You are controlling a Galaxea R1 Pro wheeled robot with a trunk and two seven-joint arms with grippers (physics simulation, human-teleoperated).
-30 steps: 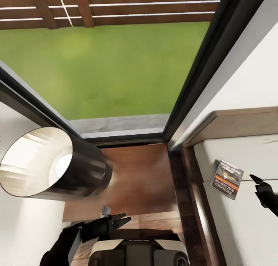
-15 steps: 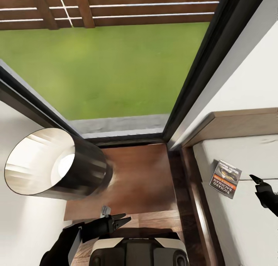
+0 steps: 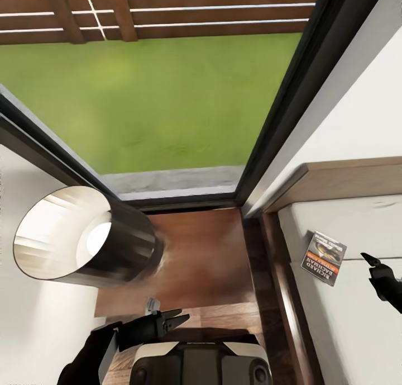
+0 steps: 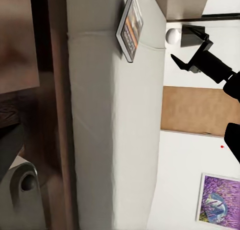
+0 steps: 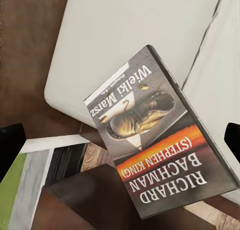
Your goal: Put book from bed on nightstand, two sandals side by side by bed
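**Book on the mattress, just ahead of the right gripper**

Just ahead of the right gripper (image 3: 373,266), toward the headboard (image 3: 340,181), the book (image 3: 324,250) lies flat on the pale mattress (image 3: 357,323) of the bed, close to its left edge and apart from the fingers. From where I stand I see one dark fingertip (image 3: 368,258) of that gripper pointing at the cover; whether its jaws are parted or closed I cannot tell, since the rest runs off the edge of the head view. Through that arm's own camera the book (image 5: 160,140) sits right in front, the orange band and white "RICHARD BACHMAN" lettering plainly readable, with nothing clamped on it.

Low by the robot's trunk, the left gripper (image 3: 174,321) hangs over the wood floor, its two fingers spread apart and holding nothing. Beyond it stands the nightstand (image 3: 198,256), its reddish-brown top bare on the side nearest the bed frame (image 3: 279,279). A lamp (image 3: 89,245) with a dark cylindrical shade rises at the far side of that gripper. Behind the nightstand, the black-framed window (image 3: 296,100) shows grass and a slatted fence (image 3: 167,10).
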